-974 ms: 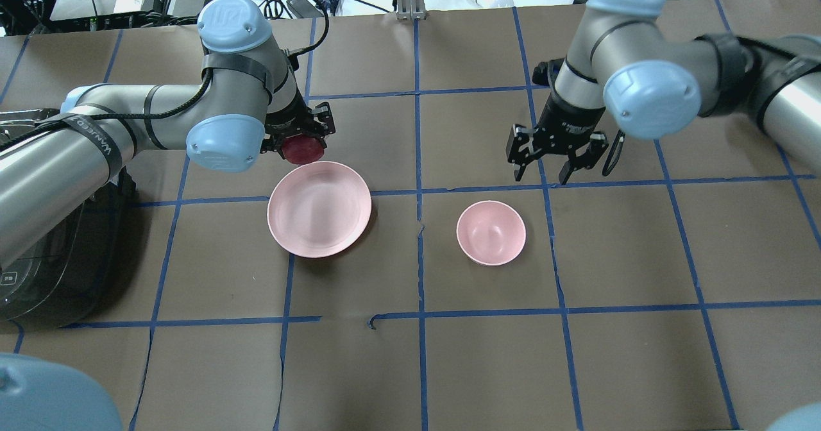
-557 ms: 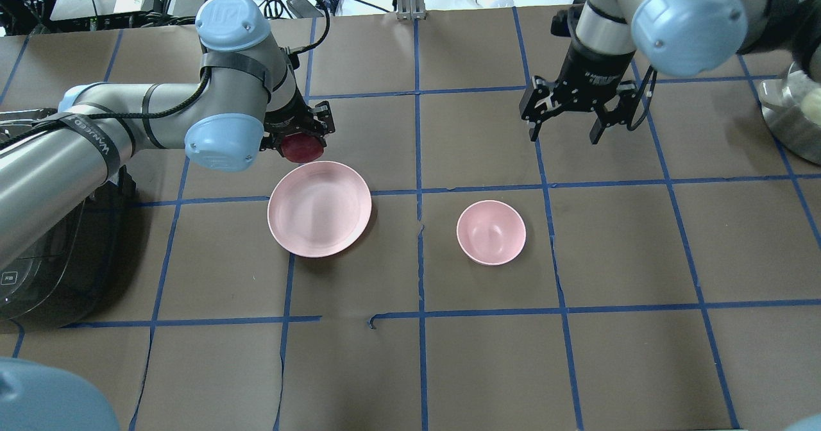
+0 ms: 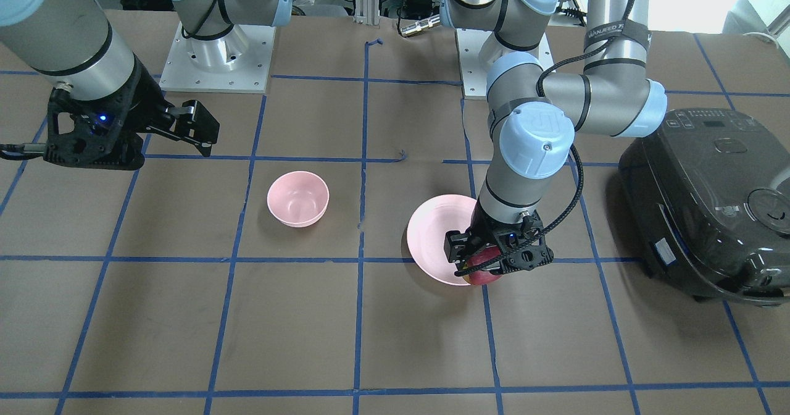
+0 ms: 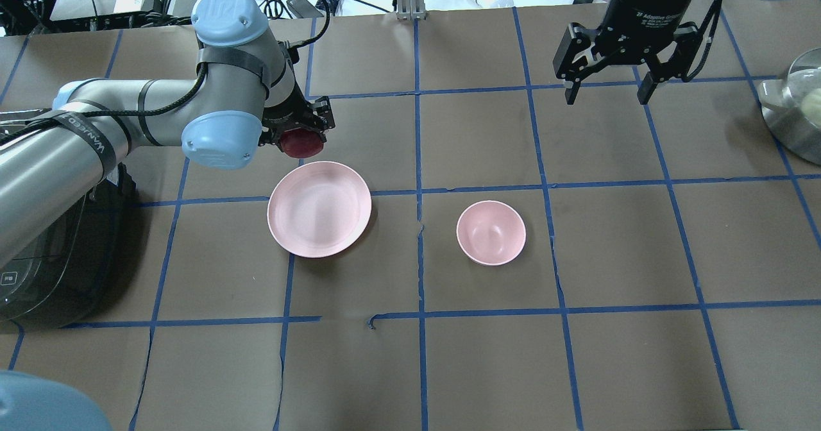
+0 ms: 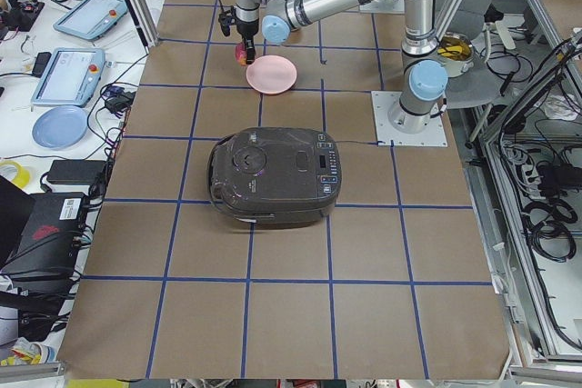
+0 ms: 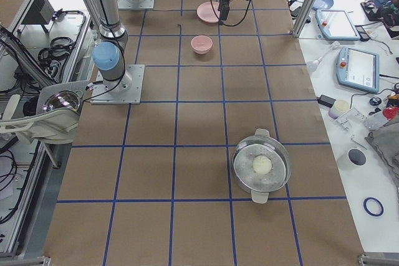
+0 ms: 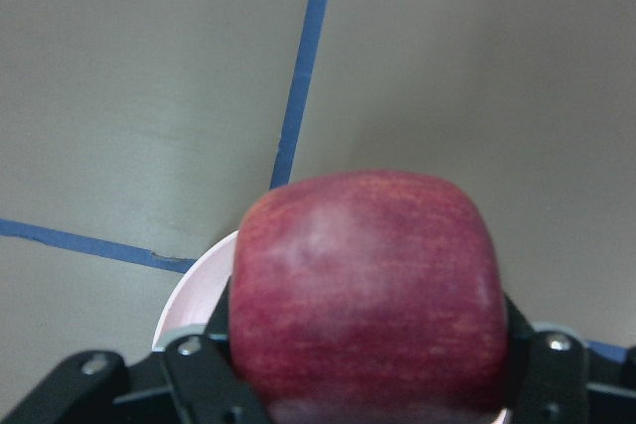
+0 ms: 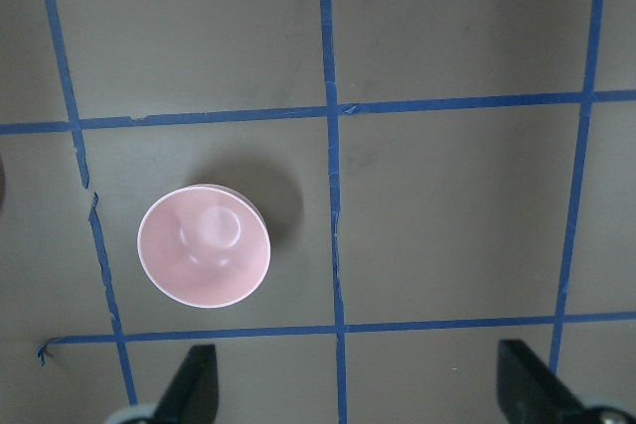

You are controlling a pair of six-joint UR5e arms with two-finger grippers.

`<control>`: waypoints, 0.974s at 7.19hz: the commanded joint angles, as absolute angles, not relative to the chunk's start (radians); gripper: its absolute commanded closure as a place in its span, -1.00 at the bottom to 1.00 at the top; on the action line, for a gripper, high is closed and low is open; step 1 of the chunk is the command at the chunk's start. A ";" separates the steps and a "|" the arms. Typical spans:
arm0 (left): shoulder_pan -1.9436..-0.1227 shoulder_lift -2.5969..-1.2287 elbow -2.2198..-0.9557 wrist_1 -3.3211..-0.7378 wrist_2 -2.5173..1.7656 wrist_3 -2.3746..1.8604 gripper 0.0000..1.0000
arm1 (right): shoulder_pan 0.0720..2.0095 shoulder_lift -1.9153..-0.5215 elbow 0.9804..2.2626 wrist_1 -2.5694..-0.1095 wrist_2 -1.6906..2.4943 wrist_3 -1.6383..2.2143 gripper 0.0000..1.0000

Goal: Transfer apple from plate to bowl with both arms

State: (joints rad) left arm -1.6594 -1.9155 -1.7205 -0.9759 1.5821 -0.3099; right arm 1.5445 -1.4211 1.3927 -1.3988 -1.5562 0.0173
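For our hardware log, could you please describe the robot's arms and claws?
The left arm and right arm are silver-grey tubes with light blue joint caps. A black cable under lettered black straps runs along the left arm. The left claw and right claw are black, two-fingered, with blue lights.

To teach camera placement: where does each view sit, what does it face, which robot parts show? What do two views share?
Front-facing: across the table, facing robot; left arm, right arm, left end effector shut on dark red round apple.
Overhead: behind robot, looking down; arms, right end effector open.
Exterior left: table's end; left arm beyond black cooker.
Exterior right: opposite end; arm bases, steel pot.
Left wrist: downward; fingers around apple.
Right wrist: down on small deep pink bowl; fingertips.
Shared: first two show wide shallow pink plate.
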 commanded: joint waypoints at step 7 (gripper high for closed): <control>-2.067 -1.908 -1.670 -1.051 1.574 -0.636 1.00 | 1.539 -1.442 1.367 -1.405 -1.554 0.031 -1.00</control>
